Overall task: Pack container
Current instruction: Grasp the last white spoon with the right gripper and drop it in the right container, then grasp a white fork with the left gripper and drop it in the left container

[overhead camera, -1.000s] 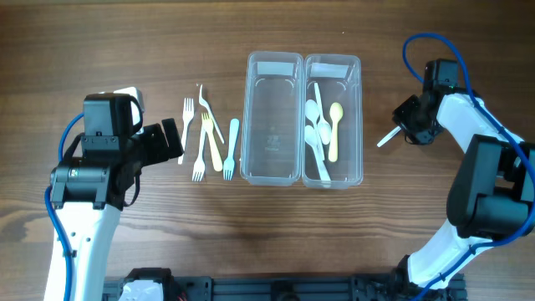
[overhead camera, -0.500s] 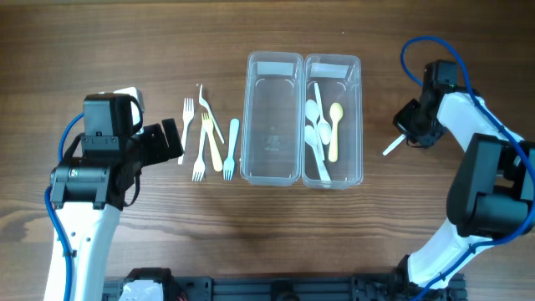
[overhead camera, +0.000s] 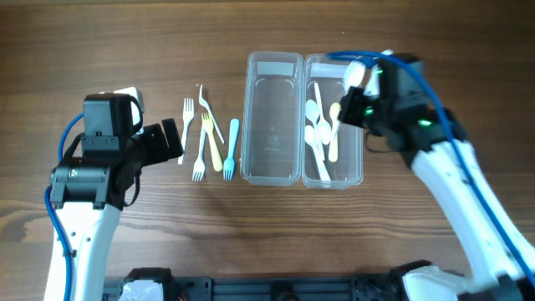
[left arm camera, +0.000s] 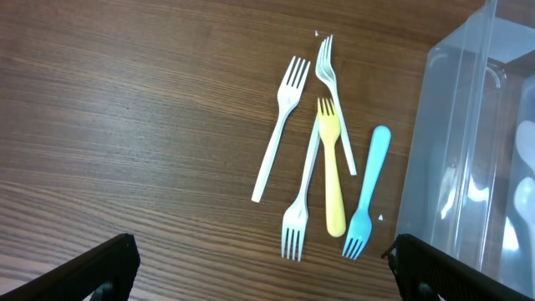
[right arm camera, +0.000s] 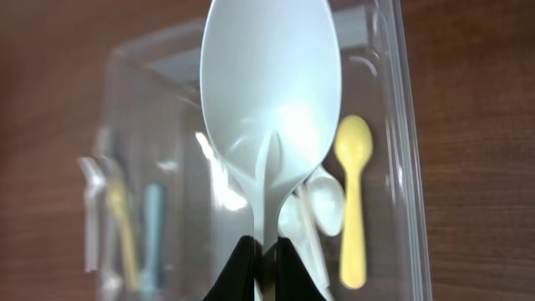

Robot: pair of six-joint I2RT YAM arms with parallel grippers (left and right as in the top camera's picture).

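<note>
Hovering over right container [overhead camera: 357, 65] now, right gripper [right arm camera: 266, 256] clamps white spoon [right arm camera: 272, 100], moved in from table's [overhead camera: 100, 33] right side; left gripper [overhead camera: 172, 140] unmoved, spread wide.

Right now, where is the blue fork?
In the overhead view the blue fork lies left of centre, between the yellow fork and the empty box.

My right gripper [right arm camera: 266, 266] swings in from the table's right edge, white spoon [right arm camera: 270, 100] now over the right-hand container [overhead camera: 334, 183].

Overhead: straight down, whole table [overhead camera: 125, 33]. Left wrist: close, forks [left arm camera: 333, 192]. Right wrist: closer, container [right arm camera: 410, 167]. Forks, container shared.
</note>
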